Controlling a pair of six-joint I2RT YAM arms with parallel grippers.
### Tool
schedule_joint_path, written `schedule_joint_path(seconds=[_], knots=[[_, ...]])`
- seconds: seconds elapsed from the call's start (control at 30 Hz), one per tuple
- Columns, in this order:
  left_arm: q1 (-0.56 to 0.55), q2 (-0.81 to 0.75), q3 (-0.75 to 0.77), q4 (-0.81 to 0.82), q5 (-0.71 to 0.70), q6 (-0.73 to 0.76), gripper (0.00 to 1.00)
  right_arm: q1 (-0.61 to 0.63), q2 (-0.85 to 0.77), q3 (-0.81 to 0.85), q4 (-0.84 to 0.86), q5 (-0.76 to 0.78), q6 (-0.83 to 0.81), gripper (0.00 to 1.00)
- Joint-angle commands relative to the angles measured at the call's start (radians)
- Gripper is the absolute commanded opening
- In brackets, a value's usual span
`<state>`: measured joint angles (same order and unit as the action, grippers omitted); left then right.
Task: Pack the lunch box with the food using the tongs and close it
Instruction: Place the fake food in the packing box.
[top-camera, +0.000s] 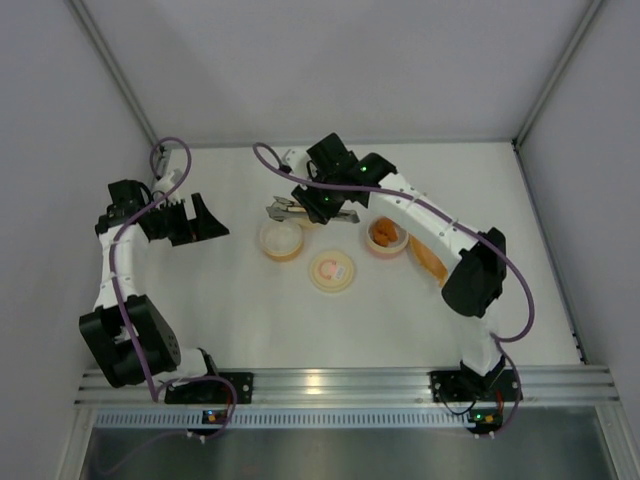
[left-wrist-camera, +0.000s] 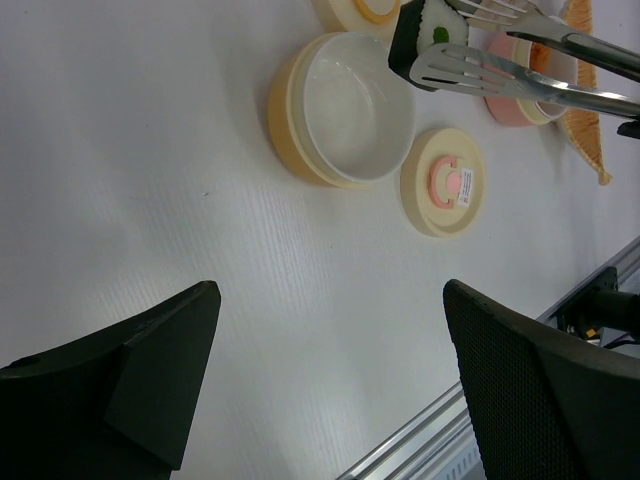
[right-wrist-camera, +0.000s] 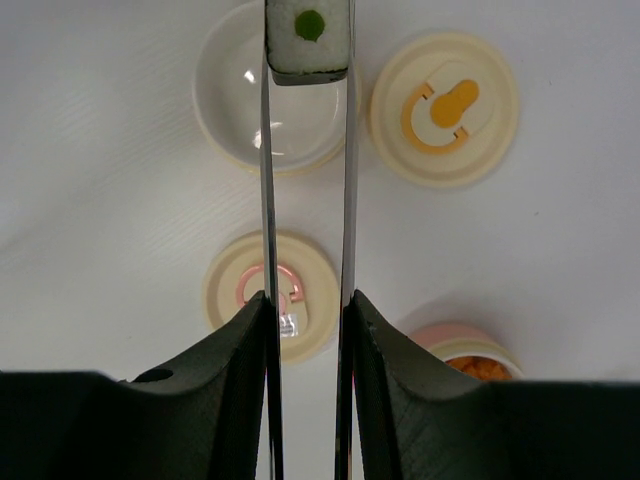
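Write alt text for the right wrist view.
The right gripper holds silver tongs pinching a sushi piece over an empty cream bowl. Nearby lie a pink-marked lid, a yellow-marked lid and a pink-rimmed container of orange food.

Upper centre: white roll piece (right-wrist-camera: 308, 45) with green dot, dark wrap. Lower left: pink-marked cream lid (right-wrist-camera: 235, 290). Upper right: orange-marked cream lid (right-wrist-camera: 444, 108).

White tabletop (top-camera: 250, 310); pale grey walls (top-camera: 350, 60) on three sides; aluminium rail (top-camera: 340, 385) along the near edge
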<state>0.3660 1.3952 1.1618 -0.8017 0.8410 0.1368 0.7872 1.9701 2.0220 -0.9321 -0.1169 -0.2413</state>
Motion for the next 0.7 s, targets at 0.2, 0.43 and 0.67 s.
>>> schedule_joint_path(seconds=[0.2, 0.43, 0.67], knots=[[0.007, -0.013, -0.011, 0.019, 0.012, 0.040, 0.98, 0.033, 0.072, 0.055, 0.059, -0.015, 0.007, 0.00], [0.007, -0.010, -0.014, 0.022, 0.006, 0.047, 0.98, 0.037, 0.095, 0.044, 0.064, -0.023, 0.004, 0.02], [0.007, 0.004, -0.027, 0.024, 0.000, 0.053, 0.98, 0.040, 0.104, 0.018, 0.064, -0.043, 0.000, 0.04]])
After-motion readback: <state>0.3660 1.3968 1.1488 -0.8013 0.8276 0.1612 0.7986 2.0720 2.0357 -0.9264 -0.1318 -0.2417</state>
